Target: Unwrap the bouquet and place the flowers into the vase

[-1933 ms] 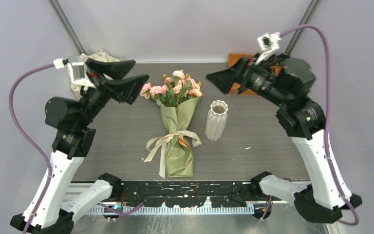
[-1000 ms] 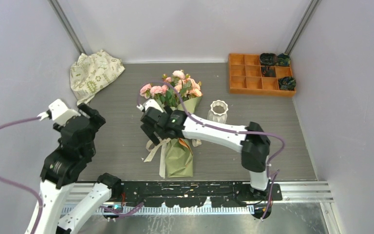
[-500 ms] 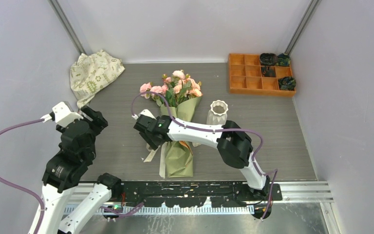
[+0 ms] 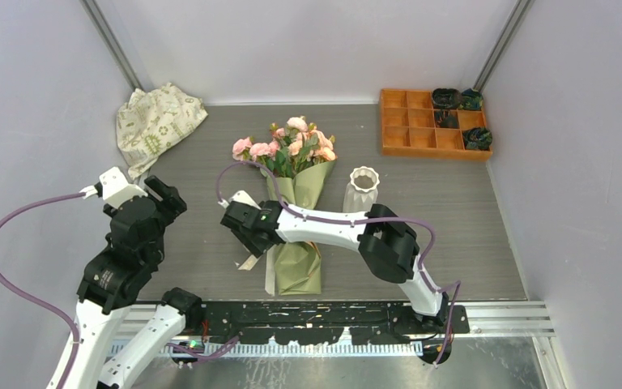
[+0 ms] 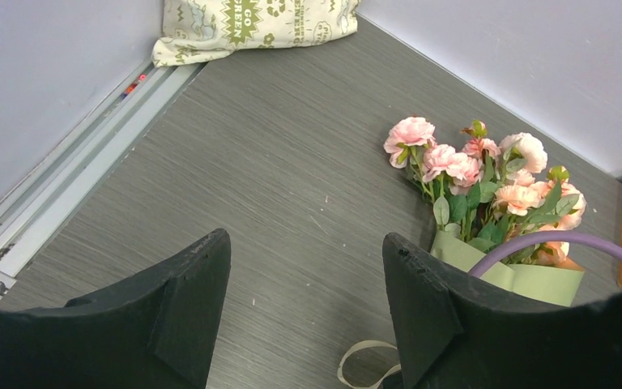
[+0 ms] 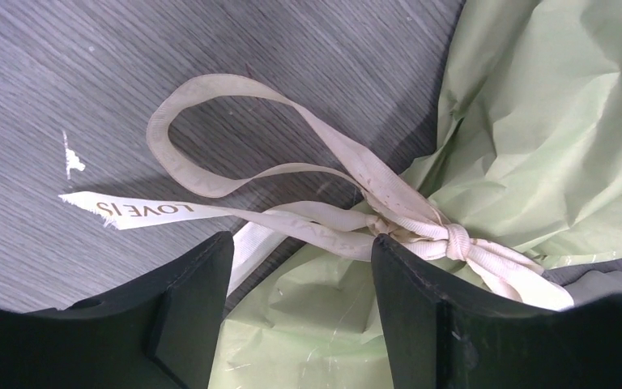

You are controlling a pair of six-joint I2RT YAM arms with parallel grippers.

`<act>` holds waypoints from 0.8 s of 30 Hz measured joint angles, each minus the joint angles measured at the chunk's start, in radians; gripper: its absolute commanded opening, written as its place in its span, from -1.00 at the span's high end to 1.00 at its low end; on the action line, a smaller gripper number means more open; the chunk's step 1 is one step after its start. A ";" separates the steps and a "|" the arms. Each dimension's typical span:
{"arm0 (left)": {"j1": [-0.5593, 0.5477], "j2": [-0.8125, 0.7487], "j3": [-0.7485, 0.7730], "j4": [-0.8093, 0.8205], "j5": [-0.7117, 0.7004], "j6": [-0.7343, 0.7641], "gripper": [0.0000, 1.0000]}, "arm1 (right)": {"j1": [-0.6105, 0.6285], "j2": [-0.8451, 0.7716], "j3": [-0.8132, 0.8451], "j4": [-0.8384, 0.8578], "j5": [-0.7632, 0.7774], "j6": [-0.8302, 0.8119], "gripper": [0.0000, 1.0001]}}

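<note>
Both open, empty; left gripper (image 5: 306, 279) hovers; right gripper (image 6: 300, 263) straddles the ribbon (image 6: 421, 227) on the bouquet (image 6: 534, 121) (knot intact); next we pinch a tail, pull.

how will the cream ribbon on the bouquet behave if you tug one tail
The ribbon looks thin and flat, lying in slack loops, so it is probably floppy and light. It is knotted around the paper cone, so a tug may drag the bouquet along before the knot slips.

Pink flowers (image 4: 287, 147), olive paper (image 4: 296, 263), cream ribbon (image 6: 332, 219), white vase (image 4: 362, 188).
</note>
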 measured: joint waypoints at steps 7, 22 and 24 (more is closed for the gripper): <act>0.000 0.000 -0.007 0.011 0.011 0.000 -0.36 | 0.000 0.000 -0.003 0.002 0.029 0.000 -0.35; 0.000 0.000 -0.025 0.021 0.027 0.000 -0.33 | 0.000 0.024 -0.042 0.006 0.079 -0.004 0.02; 0.000 0.001 -0.031 0.024 0.030 0.000 -0.33 | 0.000 0.024 -0.042 0.006 0.090 -0.004 0.13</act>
